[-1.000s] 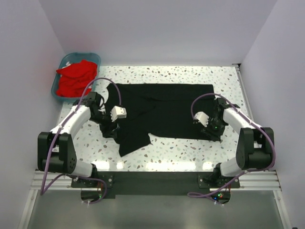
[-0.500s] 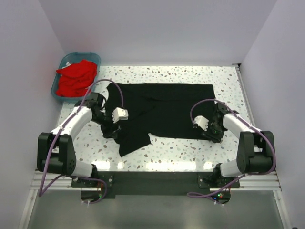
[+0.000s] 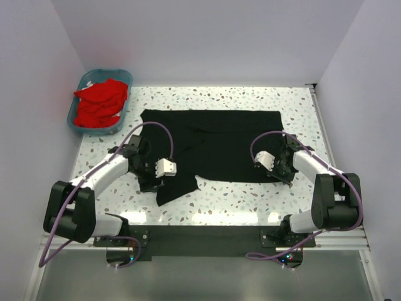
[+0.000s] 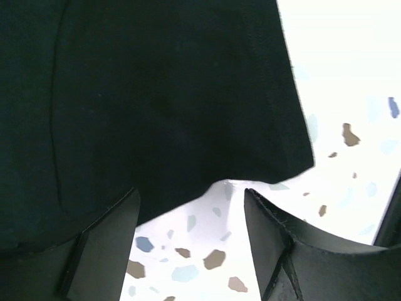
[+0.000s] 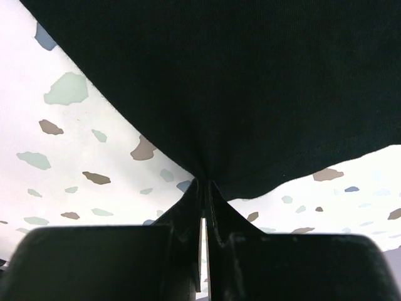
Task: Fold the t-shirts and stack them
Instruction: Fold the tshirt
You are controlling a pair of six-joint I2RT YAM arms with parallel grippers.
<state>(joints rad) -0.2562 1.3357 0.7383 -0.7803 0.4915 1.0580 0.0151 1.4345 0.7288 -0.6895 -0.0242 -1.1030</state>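
The large black t-shirt (image 3: pixel 216 143) lies spread flat across the table, with a flap hanging toward the near left. My left gripper (image 3: pixel 149 183) is open and empty at that flap's left edge. In the left wrist view the left gripper (image 4: pixel 191 213) has bare table between its fingers, and the black cloth (image 4: pixel 156 94) lies just beyond the tips. My right gripper (image 3: pixel 284 174) is shut on the shirt's near right hem. In the right wrist view the right gripper (image 5: pixel 203 185) pinches the cloth (image 5: pixel 238 81) into a small peak. The red t-shirts (image 3: pixel 100 103) are piled in the basket.
The teal plastic basket (image 3: pixel 84 78) stands at the table's far left corner against the left wall. White walls close in the left, back and right sides. The speckled table (image 3: pixel 238 197) shows along the near edge in front of the shirt.
My left arm has swung toward the near edge and to the right, down along the shirt's left side. My right gripper has closed at the near right hem.
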